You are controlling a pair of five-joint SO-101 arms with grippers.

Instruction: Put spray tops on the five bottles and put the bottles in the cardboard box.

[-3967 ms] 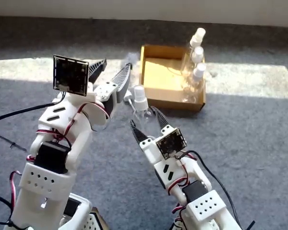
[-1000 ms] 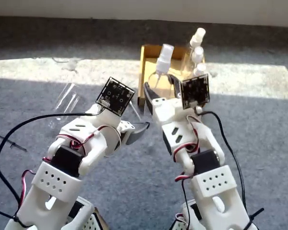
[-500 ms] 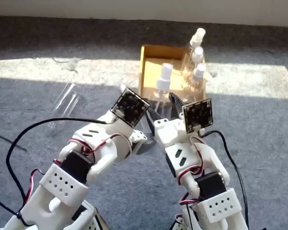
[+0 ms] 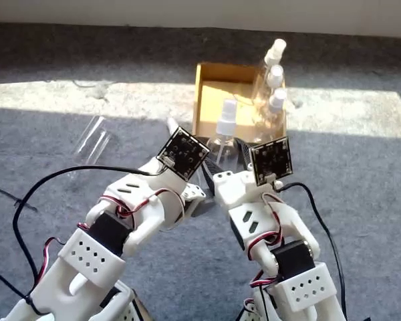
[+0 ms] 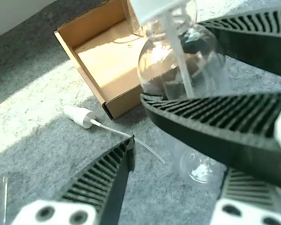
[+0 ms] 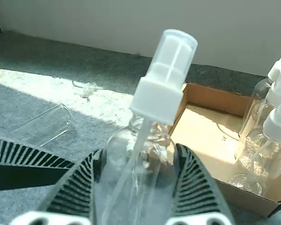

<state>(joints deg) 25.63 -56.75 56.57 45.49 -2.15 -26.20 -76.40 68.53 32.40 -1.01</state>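
A clear bottle with a white spray top on it sits upright in my right gripper, which is shut on its body. In the high view this bottle hangs just in front of the cardboard box. Three capped bottles stand along the box's right wall. My left gripper is open right beside the held bottle, near its base. A loose spray top with its tube lies on the carpet by the box's near corner.
An uncapped clear bottle lies on its side on the grey carpet to the left, also visible as bottle. Black cables trail at the lower left. The box's left half has bare floor.
The right gripper has moved the capped bottle only a little. The left arm has swung right and now sits close against it.
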